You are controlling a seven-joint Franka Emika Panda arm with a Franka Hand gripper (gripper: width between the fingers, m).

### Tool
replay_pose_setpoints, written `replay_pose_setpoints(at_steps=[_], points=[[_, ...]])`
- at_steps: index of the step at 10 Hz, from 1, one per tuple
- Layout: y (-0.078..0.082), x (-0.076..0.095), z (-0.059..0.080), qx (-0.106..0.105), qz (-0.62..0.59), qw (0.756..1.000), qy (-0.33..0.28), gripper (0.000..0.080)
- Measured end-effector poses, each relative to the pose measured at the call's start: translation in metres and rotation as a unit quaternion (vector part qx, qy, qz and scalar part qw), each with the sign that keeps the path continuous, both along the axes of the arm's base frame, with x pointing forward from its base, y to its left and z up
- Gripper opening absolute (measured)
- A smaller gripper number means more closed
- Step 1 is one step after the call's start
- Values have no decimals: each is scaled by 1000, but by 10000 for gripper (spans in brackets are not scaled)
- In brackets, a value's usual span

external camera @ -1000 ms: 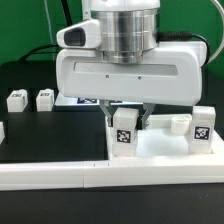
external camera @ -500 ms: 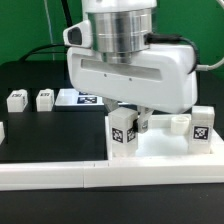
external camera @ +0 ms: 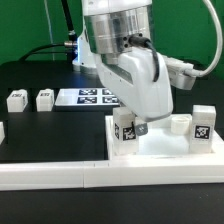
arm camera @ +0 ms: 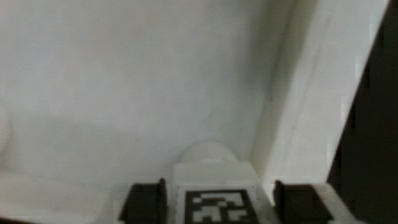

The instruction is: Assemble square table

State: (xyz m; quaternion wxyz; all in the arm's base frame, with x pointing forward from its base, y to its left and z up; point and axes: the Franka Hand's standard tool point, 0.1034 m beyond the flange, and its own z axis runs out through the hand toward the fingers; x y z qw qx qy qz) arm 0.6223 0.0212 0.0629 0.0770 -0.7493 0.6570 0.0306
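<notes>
The square table top (external camera: 165, 150) lies on the black table, rim up. A tagged white leg (external camera: 124, 131) stands at its corner on the exterior view's left. My gripper (external camera: 134, 122) reaches down onto this leg with the hand turned at an angle. In the wrist view the leg (arm camera: 217, 203) sits between my two fingers (arm camera: 146, 203), which press its sides, next to the top's raised rim (arm camera: 294, 100). A second leg (external camera: 202, 124) stands at the top's corner on the right. Two loose legs (external camera: 16, 100) (external camera: 44, 99) lie on the table at the left.
The marker board (external camera: 88, 97) lies behind the table top. The long white border rail (external camera: 55, 173) runs along the front edge. A white piece (external camera: 180, 124) rests on the top between the two standing legs. Cables hang at the back.
My hand has turned about its vertical axis over the leg, from square-on to angled. The leg stays at the same corner. The marker board shows more now.
</notes>
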Motion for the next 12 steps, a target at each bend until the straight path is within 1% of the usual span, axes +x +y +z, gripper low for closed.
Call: replay_pose_setpoints(at_steps=[1, 5, 8, 10, 11, 12], points=[[0, 2, -1, 9, -55, 998, 2, 288], [0, 5, -1, 20, -175, 984, 12, 288], [-1, 5, -1, 22, -218, 976, 18, 288], [-2, 5, -1, 19, -244, 969, 22, 288], [-2, 5, -1, 18, -242, 970, 21, 336], [-2, 5, -1, 18, -238, 971, 21, 473]])
